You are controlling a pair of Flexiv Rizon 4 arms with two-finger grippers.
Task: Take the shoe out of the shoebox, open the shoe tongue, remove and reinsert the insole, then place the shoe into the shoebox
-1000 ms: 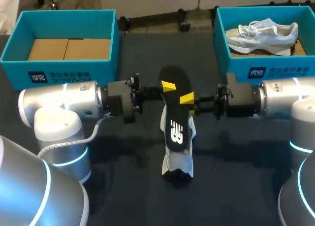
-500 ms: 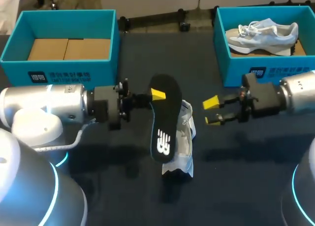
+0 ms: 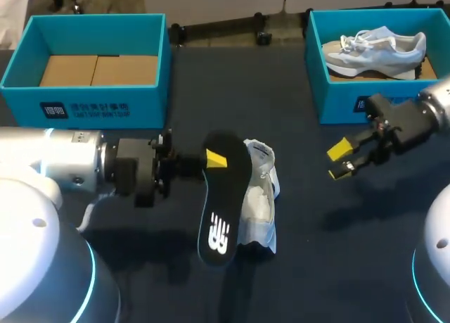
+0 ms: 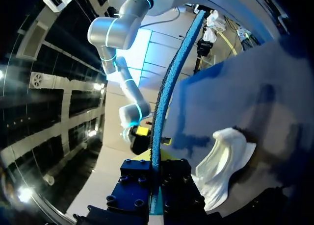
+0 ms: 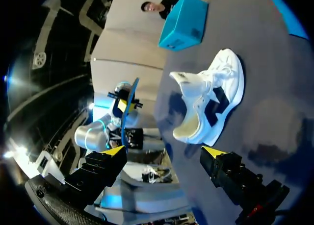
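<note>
A white shoe [image 3: 259, 196] lies on the dark table near the middle, its opening spread wide. My left gripper [image 3: 211, 158] is shut on the edge of a black insole [image 3: 219, 210], which hangs beside the shoe's left side. In the left wrist view the insole [image 4: 168, 83] shows edge-on between the fingers, with the shoe [image 4: 223, 161] off to one side. My right gripper [image 3: 342, 160] stands open and holds nothing, to the right of the shoe. In its own view the shoe [image 5: 212, 100] lies ahead of the open gripper [image 5: 164, 151].
A teal shoebox [image 3: 320, 62] at the back right holds a second, grey-white shoe [image 3: 376, 47]. Another teal box [image 3: 98, 101] at the back left holds brown cardboard. Dark table shows between the shoe and the right gripper.
My right gripper let go of the insole, opened wide and drew back to the right. My left arm carried the insole left and toward the front, off the top of the shoe.
</note>
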